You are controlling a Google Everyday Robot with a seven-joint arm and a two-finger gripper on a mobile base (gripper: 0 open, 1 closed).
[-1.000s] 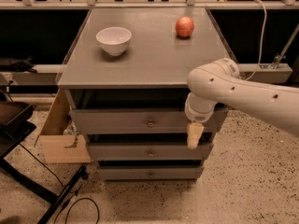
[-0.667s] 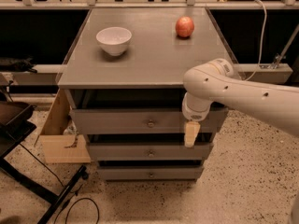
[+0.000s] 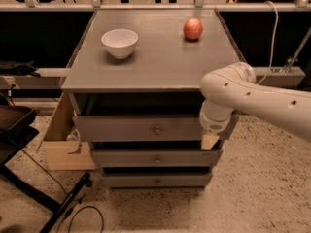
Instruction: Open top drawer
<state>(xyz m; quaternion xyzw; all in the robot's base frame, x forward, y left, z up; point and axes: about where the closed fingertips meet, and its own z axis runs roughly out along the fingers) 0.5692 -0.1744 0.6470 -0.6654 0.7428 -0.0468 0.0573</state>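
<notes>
The grey cabinet has three drawers. The top drawer (image 3: 131,128) has the tallest front and a small round metal knob (image 3: 157,129) at its centre. It stands pulled out a little, with a dark gap under the cabinet top. My white arm comes in from the right. My gripper (image 3: 210,141) hangs in front of the top drawer's right end, well right of the knob, its tan tip pointing down over the gap above the middle drawer (image 3: 155,158).
A white bowl (image 3: 119,42) and a red apple (image 3: 193,29) sit on the cabinet top (image 3: 155,67). The bottom drawer (image 3: 156,180) is below. A cardboard box (image 3: 63,140) stands at the cabinet's left. Dark equipment and cables (image 3: 73,208) lie on the floor at left.
My arm and gripper have shifted a little further right along the top drawer's front. The drawers, bowl and apple have not moved.
</notes>
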